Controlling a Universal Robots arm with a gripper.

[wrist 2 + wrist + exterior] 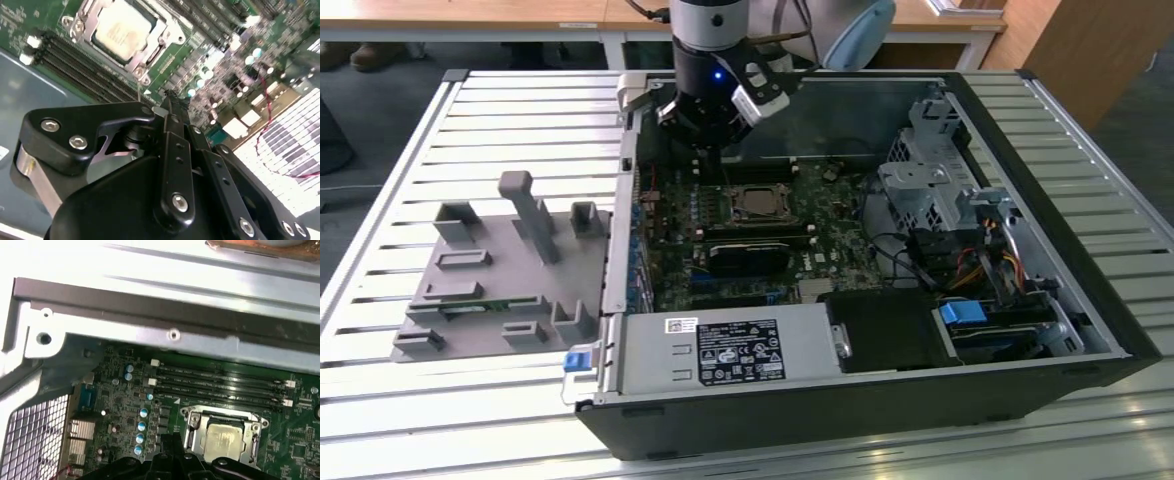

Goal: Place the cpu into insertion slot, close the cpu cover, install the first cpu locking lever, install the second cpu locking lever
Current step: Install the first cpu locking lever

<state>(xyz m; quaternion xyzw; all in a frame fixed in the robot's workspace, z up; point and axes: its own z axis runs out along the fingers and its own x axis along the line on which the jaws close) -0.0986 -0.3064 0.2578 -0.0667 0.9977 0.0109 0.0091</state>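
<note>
The big black computer case (881, 380) lay open on the table. The green motherboard (720, 255) sat inside. The gripper (707, 150) hung above it, fingers together, holding nothing. The cpu (120, 31) already lay in the insertion slot (192, 427), under the cpu cover (150, 52). The levers looked unfinished.

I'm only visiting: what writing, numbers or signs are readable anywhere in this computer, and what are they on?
No text is clear enough to quote.
On the black label of the power supply: printed lines and symbols, too small to read.
On the white sticker beside it: too small to read.
On the cpu top: faint marks, blurred.
On the motherboard: white lettering, blurred.
</note>
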